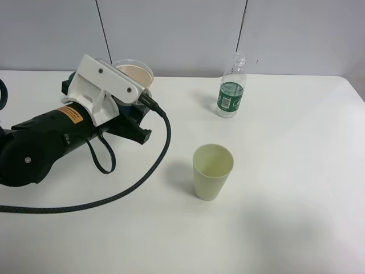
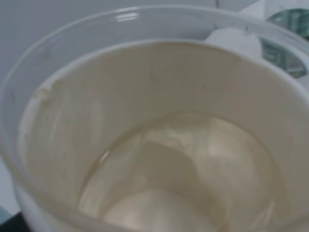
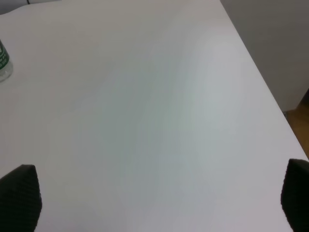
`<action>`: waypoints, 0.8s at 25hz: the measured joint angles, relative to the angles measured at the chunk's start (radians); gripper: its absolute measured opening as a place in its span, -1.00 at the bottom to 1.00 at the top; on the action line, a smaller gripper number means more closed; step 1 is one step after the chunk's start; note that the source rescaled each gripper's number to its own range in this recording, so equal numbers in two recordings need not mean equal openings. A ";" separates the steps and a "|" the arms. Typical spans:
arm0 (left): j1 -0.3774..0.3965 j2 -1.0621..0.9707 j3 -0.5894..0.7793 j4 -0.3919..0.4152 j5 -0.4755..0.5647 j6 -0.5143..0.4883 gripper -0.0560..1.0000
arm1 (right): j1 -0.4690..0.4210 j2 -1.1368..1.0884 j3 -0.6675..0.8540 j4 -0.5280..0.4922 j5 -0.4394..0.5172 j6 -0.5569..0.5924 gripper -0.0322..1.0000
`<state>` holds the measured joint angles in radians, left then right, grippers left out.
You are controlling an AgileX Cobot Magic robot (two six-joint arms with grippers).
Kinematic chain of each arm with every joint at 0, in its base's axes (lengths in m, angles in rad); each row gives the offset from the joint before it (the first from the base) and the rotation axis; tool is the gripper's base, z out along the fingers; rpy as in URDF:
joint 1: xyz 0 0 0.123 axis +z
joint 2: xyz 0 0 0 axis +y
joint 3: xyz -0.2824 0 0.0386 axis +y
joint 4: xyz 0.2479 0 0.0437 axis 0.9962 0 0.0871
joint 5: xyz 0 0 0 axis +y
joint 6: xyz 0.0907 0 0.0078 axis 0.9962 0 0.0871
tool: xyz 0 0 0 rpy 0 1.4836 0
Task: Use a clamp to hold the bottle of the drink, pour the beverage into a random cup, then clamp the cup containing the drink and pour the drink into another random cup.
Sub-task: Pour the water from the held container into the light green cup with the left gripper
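Note:
A clear plastic cup with a beige inside is held up over the back left of the white table. It fills the left wrist view, and a little pale drink lies at its bottom. My left gripper holds this cup, its fingers hidden under the white camera mount. An uncapped clear bottle with a green label stands at the back centre. A pale green cup stands upright mid-table, apart from both. My right gripper is open over bare table, only its black fingertips showing.
A black cable loops from the left arm across the table. The table's right edge runs close to the right gripper. The bottle's base shows at the edge of the right wrist view.

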<state>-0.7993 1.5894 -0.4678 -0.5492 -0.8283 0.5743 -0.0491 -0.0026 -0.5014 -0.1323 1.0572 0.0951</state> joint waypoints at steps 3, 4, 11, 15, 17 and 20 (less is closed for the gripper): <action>-0.064 -0.009 0.000 -0.077 0.000 0.104 -0.79 | 0.000 0.000 0.000 0.000 0.000 0.000 1.00; -0.083 -0.010 0.000 -0.105 0.000 0.135 -0.79 | 0.000 0.000 0.000 0.000 0.000 0.000 1.00; -0.211 -0.011 0.000 -0.259 -0.012 0.340 -0.79 | 0.000 0.000 0.000 0.000 0.000 0.000 1.00; -0.260 -0.011 -0.012 -0.347 -0.016 0.451 -0.79 | 0.000 0.000 0.000 0.000 0.000 0.000 1.00; -0.289 -0.012 -0.030 -0.392 -0.016 0.529 -0.79 | 0.000 0.000 0.000 0.000 0.000 0.000 1.00; -0.326 -0.012 -0.075 -0.469 -0.010 0.660 -0.79 | 0.000 0.000 0.000 0.000 0.000 0.000 1.00</action>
<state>-1.1250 1.5773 -0.5424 -1.0185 -0.8384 1.2344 -0.0491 -0.0026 -0.5014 -0.1323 1.0572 0.0951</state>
